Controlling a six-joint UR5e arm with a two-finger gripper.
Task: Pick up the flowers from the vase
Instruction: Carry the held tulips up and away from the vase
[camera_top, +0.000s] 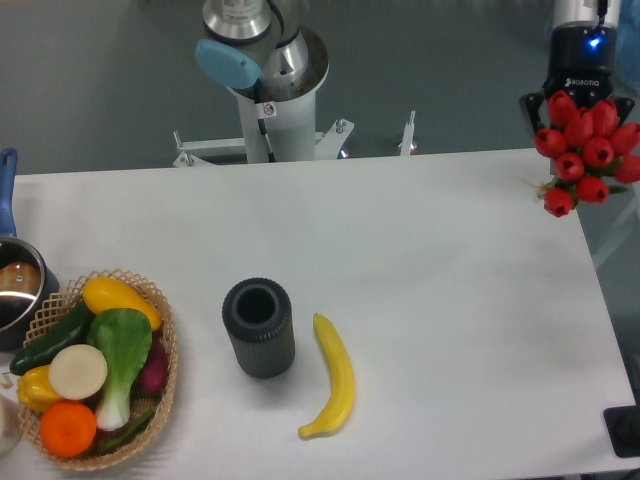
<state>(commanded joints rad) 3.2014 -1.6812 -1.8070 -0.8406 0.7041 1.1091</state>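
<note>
A: Where are the flowers (585, 150)?
B: Upper right of the frame, past the table (420, 240) edge, held in the gripper (580, 100) (jaws hidden behind the buds). The vase (259, 327) stands empty, lower centre.
A: Risk?
B: If that hold loosens, they'd likely fall off the table.

Bright, even light; soft faint shadows; sharp focus throughout.
</note>
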